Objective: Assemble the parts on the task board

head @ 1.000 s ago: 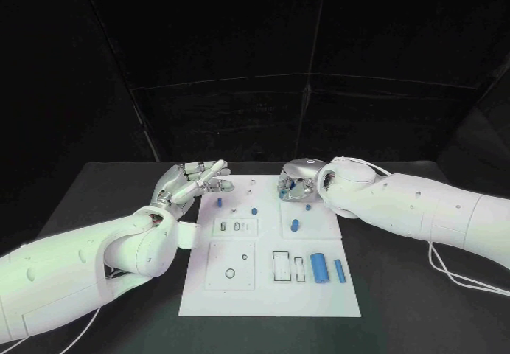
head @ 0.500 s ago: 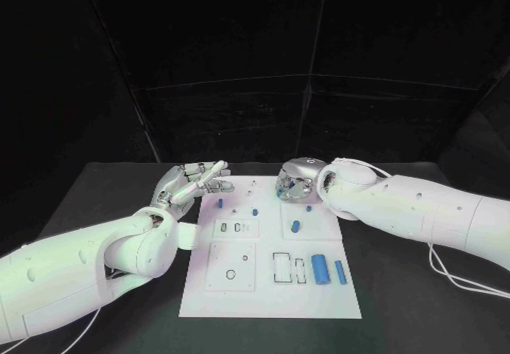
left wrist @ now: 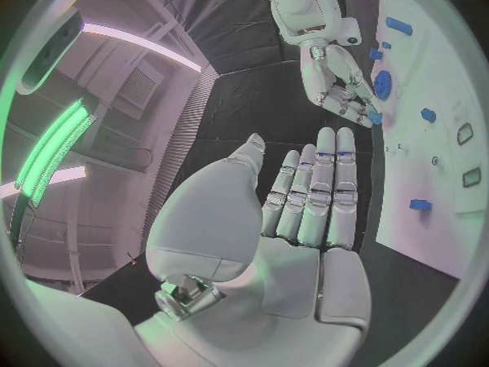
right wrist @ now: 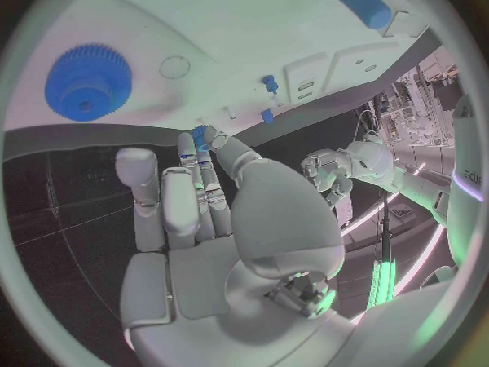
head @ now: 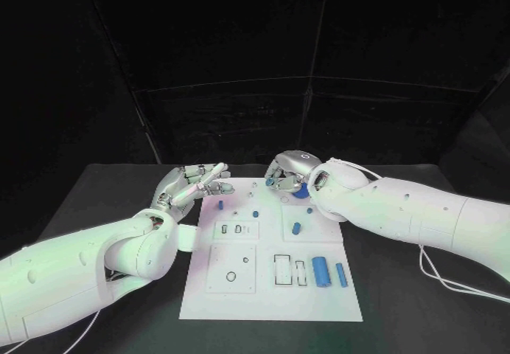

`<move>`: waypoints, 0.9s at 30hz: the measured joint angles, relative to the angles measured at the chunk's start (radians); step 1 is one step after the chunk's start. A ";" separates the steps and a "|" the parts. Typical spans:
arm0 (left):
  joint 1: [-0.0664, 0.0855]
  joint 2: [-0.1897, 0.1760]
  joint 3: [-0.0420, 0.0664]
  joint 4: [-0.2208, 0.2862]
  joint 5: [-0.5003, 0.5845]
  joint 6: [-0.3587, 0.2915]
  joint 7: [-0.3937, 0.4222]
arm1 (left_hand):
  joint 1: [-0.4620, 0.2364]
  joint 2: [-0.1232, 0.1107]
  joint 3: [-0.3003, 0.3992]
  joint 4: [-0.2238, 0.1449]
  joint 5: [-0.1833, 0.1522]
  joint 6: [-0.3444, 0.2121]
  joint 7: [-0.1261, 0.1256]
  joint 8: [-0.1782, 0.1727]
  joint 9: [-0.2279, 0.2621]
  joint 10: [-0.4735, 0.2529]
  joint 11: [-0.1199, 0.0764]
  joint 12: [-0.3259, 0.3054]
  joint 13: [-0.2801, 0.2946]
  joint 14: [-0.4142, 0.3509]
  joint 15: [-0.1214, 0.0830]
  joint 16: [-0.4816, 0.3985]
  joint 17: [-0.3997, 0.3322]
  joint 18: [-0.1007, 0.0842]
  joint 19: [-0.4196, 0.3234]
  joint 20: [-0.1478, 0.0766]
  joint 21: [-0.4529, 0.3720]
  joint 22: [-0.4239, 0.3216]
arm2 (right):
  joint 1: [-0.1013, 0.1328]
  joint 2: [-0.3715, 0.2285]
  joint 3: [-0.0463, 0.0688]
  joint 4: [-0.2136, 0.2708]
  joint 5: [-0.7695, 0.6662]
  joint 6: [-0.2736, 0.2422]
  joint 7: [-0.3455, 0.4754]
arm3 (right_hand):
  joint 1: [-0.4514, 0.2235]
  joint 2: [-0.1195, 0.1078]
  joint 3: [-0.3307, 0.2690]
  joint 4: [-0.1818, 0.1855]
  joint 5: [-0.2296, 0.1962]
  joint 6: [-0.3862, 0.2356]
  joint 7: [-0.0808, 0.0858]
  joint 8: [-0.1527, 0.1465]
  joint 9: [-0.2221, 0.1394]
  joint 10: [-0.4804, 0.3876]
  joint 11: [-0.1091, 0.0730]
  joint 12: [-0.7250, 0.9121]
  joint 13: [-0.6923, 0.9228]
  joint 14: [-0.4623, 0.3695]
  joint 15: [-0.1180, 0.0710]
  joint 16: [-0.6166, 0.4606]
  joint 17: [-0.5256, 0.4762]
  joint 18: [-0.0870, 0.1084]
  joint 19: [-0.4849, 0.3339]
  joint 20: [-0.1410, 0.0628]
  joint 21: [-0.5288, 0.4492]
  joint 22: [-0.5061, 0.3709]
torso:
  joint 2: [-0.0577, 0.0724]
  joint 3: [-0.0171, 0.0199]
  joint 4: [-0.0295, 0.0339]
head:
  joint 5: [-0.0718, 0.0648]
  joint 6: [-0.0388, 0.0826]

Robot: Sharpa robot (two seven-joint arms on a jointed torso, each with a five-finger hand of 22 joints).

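Right hand (head: 287, 171) has lifted and drawn back toward the far edge of the task board (head: 271, 295), where a second ago it hunched low over the board's far right corner; its fingers (right wrist: 200, 179) now pinch a small blue part (right wrist: 200, 133) between thumb and fingertip, though from the head view that piece is too small to make out clearly. Below the palm, on the board, lies a blue gear (right wrist: 88, 81), uncovered by the hand's retreat, which suggests the hand has picked a small piece and is about to carry it to its seat. Farther out across the board lie a blue cylinder (head: 318, 265) and a slimmer blue bar (head: 340, 271) at the near right, well apart from the hand, and small blue pegs (head: 254, 214) toward the middle. Left hand (head: 191, 184) hovers at the board's far left corner, unchanged, fingers extended and apart, holding nothing. No brand, label or writing on the board or its parts can be read.
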 measured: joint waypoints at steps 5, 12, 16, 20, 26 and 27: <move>0.001 0.005 0.000 -0.004 0.000 0.000 0.000 | 0.000 0.000 0.000 0.000 0.000 0.000 0.000 0.000 0.000 0.000 0.000 0.000 0.000 0.000 0.000 0.000 0.000 0.000 0.000 0.000 0.000 0.000 | 0.000 0.038 0.000 -0.038 0.005 -0.010 -0.002 | -0.006 -0.006 0.003 0.003 0.000 0.000 0.000 0.000 0.000 0.000 0.000 0.000 0.000 0.000 0.000 0.004 0.000 0.000 0.000 0.000 0.001 0.002 | 0.001 0.0000 0.0011 | 0.001 0.000; 0.007 0.007 0.000 -0.004 0.000 0.001 -0.001 | 0.000 0.000 0.000 0.000 0.000 0.000 0.000 0.000 0.000 0.000 0.000 0.000 0.000 0.000 0.000 0.000 0.000 0.000 0.000 0.000 0.000 0.000 | 0.000 0.077 0.000 -0.079 0.013 -0.003 -0.008 | -0.006 -0.006 0.008 0.003 0.000 -0.001 -0.001 -0.001 -0.001 0.000 0.000 0.000 -0.001 0.000 0.000 0.004 0.000 0.000 0.000 0.000 0.004 0.004 | 0.005 -0.0001 0.0035 | 0.003 0.002; 0.009 0.008 0.000 -0.004 0.000 0.001 -0.002 | 0.000 0.000 0.000 0.000 0.000 0.000 0.000 0.000 0.000 0.000 0.000 0.000 0.000 0.000 0.000 0.000 0.000 0.000 0.000 0.000 0.000 0.000 | 0.000 0.092 0.000 -0.093 0.017 0.005 -0.012 | -0.006 -0.006 0.008 0.003 0.000 -0.001 -0.001 -0.001 -0.001 0.000 0.000 0.000 -0.001 0.000 0.000 0.004 0.000 0.000 0.000 0.000 0.004 0.005 | 0.006 -0.0010 0.0055 | 0.002 0.000; 0.013 0.009 0.000 -0.004 0.000 0.001 -0.002 | 0.000 0.000 0.000 0.000 0.000 0.000 0.000 0.000 0.000 0.000 0.000 0.000 0.000 0.000 0.000 0.000 0.000 0.000 0.000 0.000 0.000 0.000 | 0.000 0.104 0.000 -0.105 0.017 0.018 -0.016 | -0.009 -0.009 0.011 0.006 0.000 -0.001 -0.001 -0.001 -0.001 0.000 0.000 0.000 -0.002 0.000 0.000 0.004 0.000 0.000 0.000 0.000 0.004 0.006 | 0.008 -0.0019 0.0061 | 0.002 -0.001; 0.017 0.011 0.000 -0.003 0.000 0.001 -0.003 | 0.000 0.000 0.000 0.000 0.000 0.000 0.000 0.000 0.000 0.000 0.000 0.000 0.000 0.000 0.000 0.000 0.000 0.000 0.000 0.000 0.000 0.000 | 0.000 0.117 0.000 -0.118 0.017 0.034 -0.022 | -0.009 -0.009 0.011 0.006 0.000 -0.001 -0.001 -0.001 -0.002 0.000 0.000 0.000 -0.002 0.000 0.000 0.004 0.000 0.000 0.000 0.000 0.004 0.006 | 0.009 -0.0027 0.0072 | 0.002 -0.004; 0.018 0.011 0.000 -0.003 0.000 0.001 -0.003 | 0.000 0.000 0.000 0.000 0.000 0.000 0.000 0.000 0.000 0.000 0.000 0.000 0.000 0.000 0.000 0.000 0.000 0.000 0.000 0.000 0.000 0.000 | 0.000 0.118 0.000 -0.119 0.017 0.036 -0.022 | -0.009 -0.009 0.011 0.006 0.000 -0.001 -0.001 -0.001 -0.002 0.000 0.000 0.000 -0.002 0.000 0.000 0.004 0.000 0.000 0.000 0.000 0.004 0.006 | 0.010 -0.0028 0.0072 | 0.003 -0.004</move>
